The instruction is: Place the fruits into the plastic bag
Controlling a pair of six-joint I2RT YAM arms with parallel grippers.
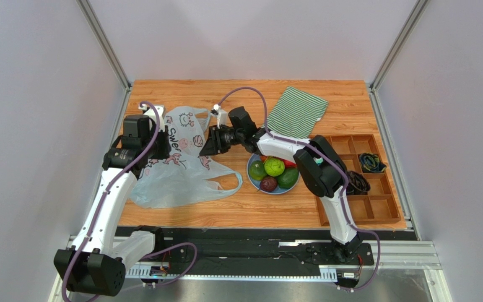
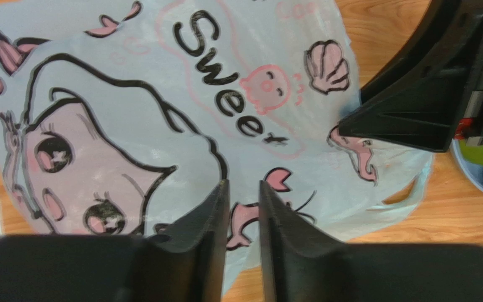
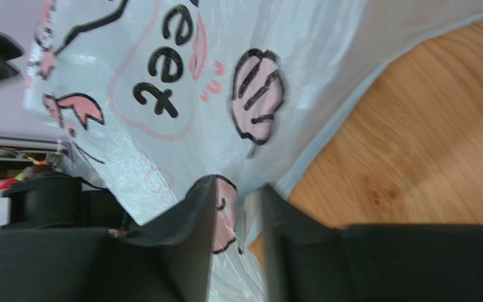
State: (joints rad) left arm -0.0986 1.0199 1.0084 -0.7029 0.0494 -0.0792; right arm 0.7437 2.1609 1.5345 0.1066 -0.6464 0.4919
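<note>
Hovering over the left side of the bag (image 1: 175, 170), the left gripper (image 2: 243, 185) shows only a narrow slit between its fingers; whether any film is caught there I cannot tell. The bag lies flat, printed side up. At the bag's right edge, the right gripper (image 3: 238, 189) has its fingers narrow, with the edge of the film between them. Right of the bag, the fruits (image 1: 275, 173) sit heaped on a plate (image 1: 275, 192). A cloth (image 1: 297, 112) lies beyond the plate, and a tray (image 1: 357, 207) is further right.
</note>
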